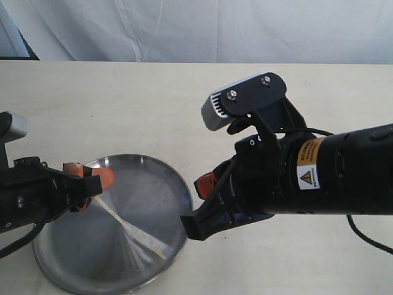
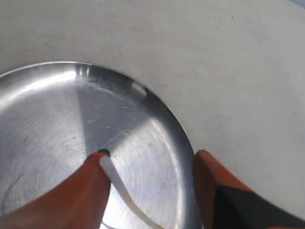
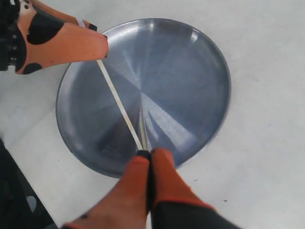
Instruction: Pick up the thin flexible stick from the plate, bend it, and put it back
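Note:
The plate [image 1: 67, 258] [image 3: 200, 71] [image 2: 43, 109] lies at the table's front left. The thin flexible stick [image 3: 119, 105] [image 1: 132, 228] [image 2: 121, 191] runs straight from the plate up to my left gripper. My right gripper [image 3: 144, 155] [image 1: 187, 226] is shut on nothing, over the plate's rim. My left gripper [image 2: 150, 156] [image 1: 92, 181] [image 3: 93, 40] stands open at the opposite rim. The stick's upper end rests against one of its orange fingers [image 2: 93, 181], and the second finger is well apart from it.
The plate sits on a pale tabletop [image 1: 123, 104], with a white cloth backdrop [image 1: 202, 27] behind it. The right arm's black body and camera [image 1: 245, 101] hang over the table to the right of the plate.

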Robot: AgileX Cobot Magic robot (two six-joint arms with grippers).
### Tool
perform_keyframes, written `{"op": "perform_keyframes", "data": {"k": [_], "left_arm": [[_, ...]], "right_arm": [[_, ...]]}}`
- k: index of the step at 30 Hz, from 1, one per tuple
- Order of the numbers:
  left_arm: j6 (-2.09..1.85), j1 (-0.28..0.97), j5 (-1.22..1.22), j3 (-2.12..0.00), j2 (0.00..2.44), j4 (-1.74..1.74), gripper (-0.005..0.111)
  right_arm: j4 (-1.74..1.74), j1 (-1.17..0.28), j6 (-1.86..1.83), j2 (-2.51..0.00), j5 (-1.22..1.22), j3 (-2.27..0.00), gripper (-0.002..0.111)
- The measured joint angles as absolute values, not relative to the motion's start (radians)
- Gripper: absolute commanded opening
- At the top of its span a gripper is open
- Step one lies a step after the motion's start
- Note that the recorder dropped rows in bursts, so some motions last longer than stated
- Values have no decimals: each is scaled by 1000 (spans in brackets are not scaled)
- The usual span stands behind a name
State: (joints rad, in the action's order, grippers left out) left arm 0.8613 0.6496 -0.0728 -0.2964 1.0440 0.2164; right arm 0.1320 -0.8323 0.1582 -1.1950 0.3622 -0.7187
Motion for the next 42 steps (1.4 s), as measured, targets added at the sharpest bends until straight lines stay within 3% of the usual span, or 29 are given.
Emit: {"op": "perform_keyframes", "data": {"k": [11,15,21,24,29,30,42], "left_arm": [[586,626,-116,-296,1044,259,51],[557,578,-132,-296,1044,261,67],[545,550,-144,-296,1044,259,66],[545,550,-145,-296,1044,259,55],[566,550,-115,-331,1003,259,5],[574,550,-103,-343,978,259,0],[590,550,-27,-468,522,431,0]], "right_arm": [[141,-832,158,-1195,364,-719,0],[147,-832,158,-1195,366,-719,0],[154,-832,158,-1195,366,-719,0],[156,-832,158,-1195,366,-719,0],[153,-832,150,-1195,364,-719,0],[148,-832,139,-1195,361,-719,0],[126,-832,-101,-1098,163,-719,0]]}}
